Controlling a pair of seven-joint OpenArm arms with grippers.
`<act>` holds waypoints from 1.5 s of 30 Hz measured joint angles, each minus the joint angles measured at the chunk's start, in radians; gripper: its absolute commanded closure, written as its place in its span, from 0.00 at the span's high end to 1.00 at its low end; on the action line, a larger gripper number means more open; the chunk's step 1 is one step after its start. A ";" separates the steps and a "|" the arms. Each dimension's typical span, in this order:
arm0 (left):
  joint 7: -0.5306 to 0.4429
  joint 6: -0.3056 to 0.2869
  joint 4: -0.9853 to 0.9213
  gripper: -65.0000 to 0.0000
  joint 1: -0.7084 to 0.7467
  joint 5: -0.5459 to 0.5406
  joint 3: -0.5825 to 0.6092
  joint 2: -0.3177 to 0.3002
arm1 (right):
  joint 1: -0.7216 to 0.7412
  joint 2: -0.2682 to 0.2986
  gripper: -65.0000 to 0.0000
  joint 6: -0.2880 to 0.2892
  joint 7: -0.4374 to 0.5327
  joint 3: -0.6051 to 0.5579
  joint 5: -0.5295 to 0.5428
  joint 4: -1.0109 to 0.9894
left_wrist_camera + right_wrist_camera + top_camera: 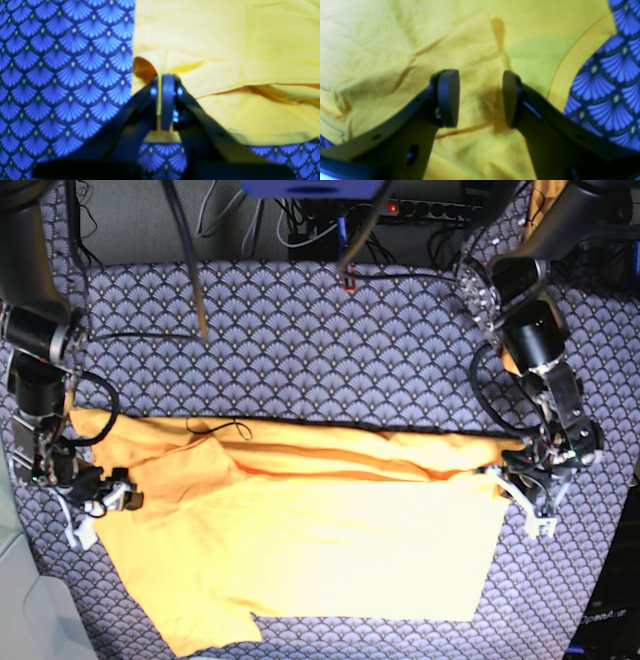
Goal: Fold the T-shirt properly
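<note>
The orange-yellow T-shirt (330, 540) lies spread across the front of the table, its far part folded over in a long band. My left gripper (515, 470) is at the shirt's right edge in the base view. In the left wrist view the left gripper (162, 100) is shut on a pinched fold of the T-shirt (225, 37). My right gripper (105, 495) is at the shirt's left edge. In the right wrist view it (480, 97) is open and empty, just above the wrinkled T-shirt (395, 37).
The blue-grey scallop-patterned cloth (300, 340) covers the table and shows in both wrist views (62, 75) (607, 82). A thin black cable (225, 428) lies near the shirt's far left part. Cables and a power strip (430, 205) run along the back.
</note>
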 measured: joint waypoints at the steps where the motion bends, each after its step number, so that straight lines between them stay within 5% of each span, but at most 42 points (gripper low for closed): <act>1: -0.001 0.000 0.000 0.00 0.000 0.000 0.000 0.001 | 0.000 -0.004 0.45 0.000 0.005 0.000 -0.020 0.000; 31: -0.003 0.000 0.000 0.00 0.009 0.000 0.000 0.000 | -0.061 -0.005 0.44 0.000 0.102 0.006 -0.047 -0.002; 40: -0.003 0.000 0.000 0.00 0.008 0.000 0.000 0.000 | -0.077 -0.005 0.01 0.000 0.108 0.006 -0.042 0.000; 45: -0.003 0.000 0.000 0.00 0.008 0.000 0.000 0.000 | -0.077 -0.005 0.00 0.000 0.105 0.006 -0.042 0.002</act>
